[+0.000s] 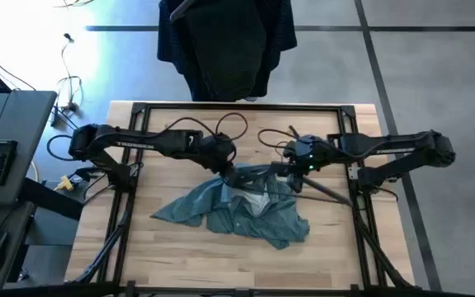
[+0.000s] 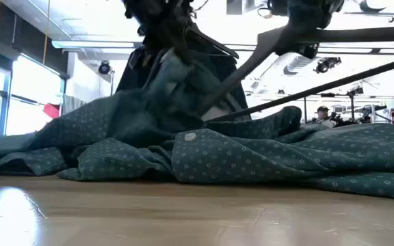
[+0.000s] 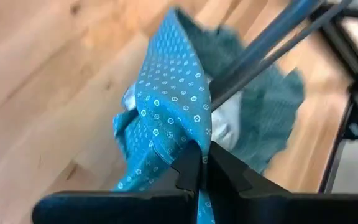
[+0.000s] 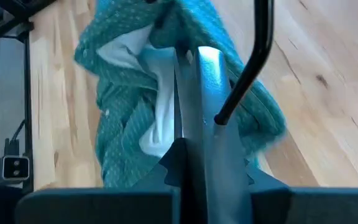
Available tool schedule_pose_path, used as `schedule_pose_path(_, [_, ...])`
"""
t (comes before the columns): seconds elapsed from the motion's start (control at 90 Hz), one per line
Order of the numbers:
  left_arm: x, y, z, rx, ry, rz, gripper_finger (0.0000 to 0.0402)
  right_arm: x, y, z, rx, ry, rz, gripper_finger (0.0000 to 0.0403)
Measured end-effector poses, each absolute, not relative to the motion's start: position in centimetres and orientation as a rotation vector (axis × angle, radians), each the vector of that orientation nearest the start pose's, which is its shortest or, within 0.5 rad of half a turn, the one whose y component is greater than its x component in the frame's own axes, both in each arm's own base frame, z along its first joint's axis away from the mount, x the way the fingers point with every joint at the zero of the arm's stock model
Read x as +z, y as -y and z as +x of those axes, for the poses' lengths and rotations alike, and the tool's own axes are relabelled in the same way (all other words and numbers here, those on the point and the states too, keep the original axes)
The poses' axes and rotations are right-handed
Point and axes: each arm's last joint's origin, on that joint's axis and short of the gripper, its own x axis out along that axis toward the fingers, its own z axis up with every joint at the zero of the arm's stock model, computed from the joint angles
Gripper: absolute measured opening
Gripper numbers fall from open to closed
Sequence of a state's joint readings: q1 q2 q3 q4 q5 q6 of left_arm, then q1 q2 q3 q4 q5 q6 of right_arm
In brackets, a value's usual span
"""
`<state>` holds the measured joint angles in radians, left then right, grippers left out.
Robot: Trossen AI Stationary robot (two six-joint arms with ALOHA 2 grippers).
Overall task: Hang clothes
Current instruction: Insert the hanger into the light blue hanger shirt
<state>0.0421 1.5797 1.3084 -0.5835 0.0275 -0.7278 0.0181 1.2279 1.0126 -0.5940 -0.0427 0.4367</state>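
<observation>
Left gripper (image 1: 226, 167): fingers pinched together on a fold of the teal shirt (image 1: 237, 208), near its collar edge, at mid-table. In the left wrist view the fabric runs up out of the closed fingertips (image 3: 191, 167), lifted clear of the wood.

Right gripper (image 1: 291, 171): closed on the flat grey bar of the hanger (image 1: 324, 191), just right of the left gripper. The right wrist view shows the bar (image 4: 207, 124) clamped between the fingers and the thin dark hook wire (image 4: 257, 62) curving away beside it.

Why held so: my reading is that one arm lifts the shirt's opening while the other steers a hanger arm into it. The hanger's end lies against or inside the raised fold; which of the two I cannot tell.

Teal shirt: mostly slack on the table (image 1: 163, 247), spread toward the near side and left, with its pale lining showing at the neck. In the low view a button (image 2: 189, 137) sits on the near fold.

Other clothes: a navy dotted shirt (image 1: 283, 33) and a black piece (image 1: 221, 58) hang already beyond the far edge of the table.

Containers: none in view; nothing holds the garments but the grippers and whatever the far pieces hang from.

Stage, as a judgement: the last garment is being threaded, not yet hung.
</observation>
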Motion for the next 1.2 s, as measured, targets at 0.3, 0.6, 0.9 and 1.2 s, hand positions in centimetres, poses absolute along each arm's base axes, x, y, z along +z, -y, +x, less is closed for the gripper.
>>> schedule_pose_path(0.3, [29.4, -1.0, 33.9, 0.31, -0.802, -0.682, 0.0, 29.6, -2.0, 27.6, 0.147, -0.624, 0.344, 0.0018])
schedule_pose_path(0.6, [29.5, -0.2, 34.1, 0.269, -0.786, -0.676, 0.0, 28.9, -2.0, 28.7, 0.072, -0.599, 0.252, 0.0018])
schedule_pose_path(0.9, [32.5, 0.6, 32.5, 0.305, -0.756, -0.66, 0.0, 26.7, -2.0, 31.4, -0.13, -0.55, 0.288, 0.0018])
schedule_pose_path(1.2, [36.3, 1.0, 30.2, 0.37, -0.65, -0.612, 0.0, 26.8, -1.6, 31.9, -0.298, -0.467, 0.257, 0.0018])
